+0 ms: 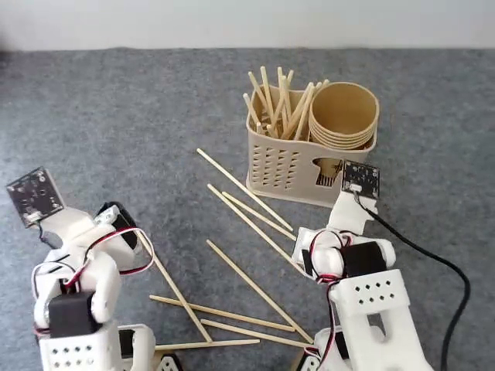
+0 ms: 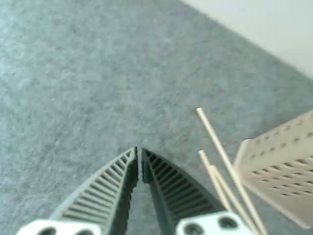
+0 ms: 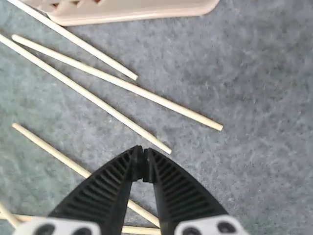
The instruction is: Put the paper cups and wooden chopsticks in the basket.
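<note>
Grey felt counter (image 1: 116, 116). The right pincer (image 3: 143, 152) is squeezed together, holding nothing, with loose chopsticks (image 3: 117, 83) just past its tips and the basket (image 3: 132, 12) beyond them. The left pincer (image 2: 139, 156) is together too, basket ahead and off to its side. Paper cups (image 1: 344, 116) sit stacked in the basket beside more chopsticks (image 1: 274, 100).

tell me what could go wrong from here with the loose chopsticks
1. The loose chopsticks lie flat on the grey mat and some cross, so a grip might slip or take two.
2. The right gripper and left gripper are both shut; lowered like that, they may push a stick away.
3. The basket is crowded with upright sticks; a new one could bounce out.
</note>
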Controlling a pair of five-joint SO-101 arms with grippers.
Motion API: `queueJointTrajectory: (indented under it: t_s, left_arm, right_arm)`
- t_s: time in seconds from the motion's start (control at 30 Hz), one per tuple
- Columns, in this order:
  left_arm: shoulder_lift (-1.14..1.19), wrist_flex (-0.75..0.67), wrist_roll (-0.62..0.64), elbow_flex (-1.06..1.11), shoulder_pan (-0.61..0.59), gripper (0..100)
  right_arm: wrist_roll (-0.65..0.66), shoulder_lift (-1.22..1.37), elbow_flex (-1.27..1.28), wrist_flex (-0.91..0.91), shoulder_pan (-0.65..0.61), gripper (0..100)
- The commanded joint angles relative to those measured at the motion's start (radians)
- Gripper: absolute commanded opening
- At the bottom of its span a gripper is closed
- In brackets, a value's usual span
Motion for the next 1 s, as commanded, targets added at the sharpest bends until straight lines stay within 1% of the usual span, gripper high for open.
queueJointTrajectory:
  t_s: [0.0, 0.13, 0.23, 0.4, 0.57, 0.8, 0.87, 0.97]
  left_arm:
    - [-0.005, 0.020, 0.064, -0.099, 0.068, 1]
    - [0.100, 0.000, 0.135, -0.133, 0.084, 1]
    - [0.282, 0.003, 0.158, -0.200, 0.084, 1]
    - [0.635, 0.006, 0.198, -0.348, 0.087, 1]
    - [0.890, 0.006, 0.262, -0.479, 0.091, 1]
    - [1.166, 0.006, 0.336, -0.639, 0.178, 2]
    - [1.238, 0.006, 0.351, -0.690, 0.204, 7]
    - [1.330, 0.006, 0.368, -0.754, 0.238, 17]
  right_arm:
    - [-0.015, -0.030, 0.043, -0.077, 0.004, 0.9]
    - [-0.015, -0.030, 0.138, -0.191, 0.005, 0.9]
    - [-0.015, -0.030, 0.187, -0.260, 0.036, 0.9]
    - [-0.018, -0.030, 0.239, -0.346, 0.136, 0.8]
    - [-0.095, -0.030, 0.261, -0.369, 0.150, 0.8]
    - [-0.100, -0.030, 0.259, -0.369, 0.150, 0.8]
    - [-0.100, -0.030, 0.259, -0.369, 0.150, 0.8]
    - [-0.100, -0.030, 0.261, -0.369, 0.150, 0.8]
